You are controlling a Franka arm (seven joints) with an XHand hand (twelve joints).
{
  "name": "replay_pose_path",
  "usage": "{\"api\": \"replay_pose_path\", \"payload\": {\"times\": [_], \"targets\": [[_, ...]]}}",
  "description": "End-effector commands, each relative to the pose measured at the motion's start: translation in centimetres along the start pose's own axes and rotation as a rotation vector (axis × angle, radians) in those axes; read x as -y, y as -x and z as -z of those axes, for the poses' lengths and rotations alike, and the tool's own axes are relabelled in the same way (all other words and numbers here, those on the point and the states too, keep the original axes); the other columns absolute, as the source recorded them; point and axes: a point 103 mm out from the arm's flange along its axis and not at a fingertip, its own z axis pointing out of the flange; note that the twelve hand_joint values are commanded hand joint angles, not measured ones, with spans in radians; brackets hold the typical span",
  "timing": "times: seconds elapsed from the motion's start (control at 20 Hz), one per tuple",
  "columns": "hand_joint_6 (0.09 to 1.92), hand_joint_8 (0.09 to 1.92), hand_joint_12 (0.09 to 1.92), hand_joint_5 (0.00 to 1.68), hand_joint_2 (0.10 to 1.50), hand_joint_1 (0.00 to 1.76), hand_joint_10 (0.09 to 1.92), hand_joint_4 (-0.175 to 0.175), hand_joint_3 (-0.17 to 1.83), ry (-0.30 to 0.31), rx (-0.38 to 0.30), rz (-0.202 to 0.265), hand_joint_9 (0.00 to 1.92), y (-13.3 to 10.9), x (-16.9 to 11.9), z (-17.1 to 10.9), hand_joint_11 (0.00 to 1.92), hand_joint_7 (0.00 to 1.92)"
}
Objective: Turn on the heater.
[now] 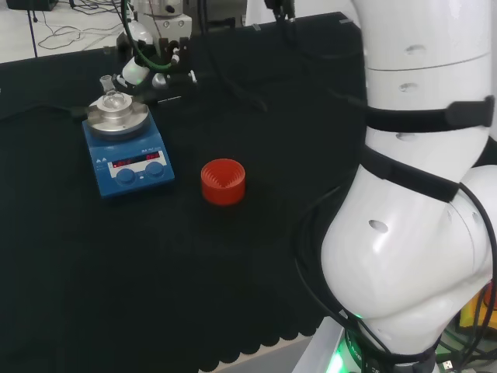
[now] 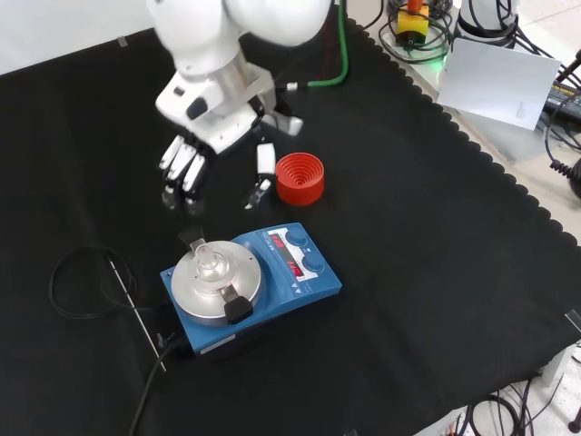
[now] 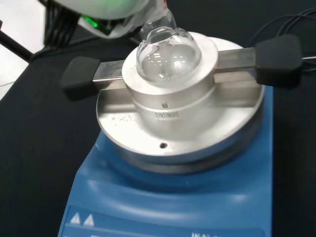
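Just then my hand (image 2: 186, 168) hung released, fingers (image 2: 170, 162) straight and pointing down, holding nothing, above the desk (image 2: 436, 272). In the front view the blue heater (image 2: 272, 295) sat at about five o'clock from it, near but apart, a clear flask (image 2: 208, 259) seated in its metal block (image 2: 218, 282). The red ribbed stand (image 2: 300, 178) lay at three o'clock. I judged the reach not yet made.

Black cloth (image 2: 436, 272) with scalloped edge over the bench, pale floor (image 1: 54, 27) with cables beyond.
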Motion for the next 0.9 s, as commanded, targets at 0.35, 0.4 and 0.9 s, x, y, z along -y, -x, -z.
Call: {"api": "replay_pose_path", "payload": {"times": [0.35, 0.4, 0.9], "targets": [[0.74, 0.71, 1.37, 0.47, 0.62, 0.84, 0.69, -0.048, 0.65, -0.012, 0.006, -0.076, 0.52, -1.5, 8.2, 1.9, 0.28, 0.26], [0.72, 0.71, 1.37, 0.45, 0.62, 0.84, 0.69, -0.047, 0.64, -0.029, 0.009, -0.077, 0.53, -1.7, 8.7, 1.5, 0.27, 0.28], [0.55, 0.77, 1.31, 0.4, 0.64, 0.84, 0.62, -0.046, 0.63, -0.197, 0.017, -0.09, 0.91, -3.5, 12.4, -3.5, 0.48, 0.76]]}}
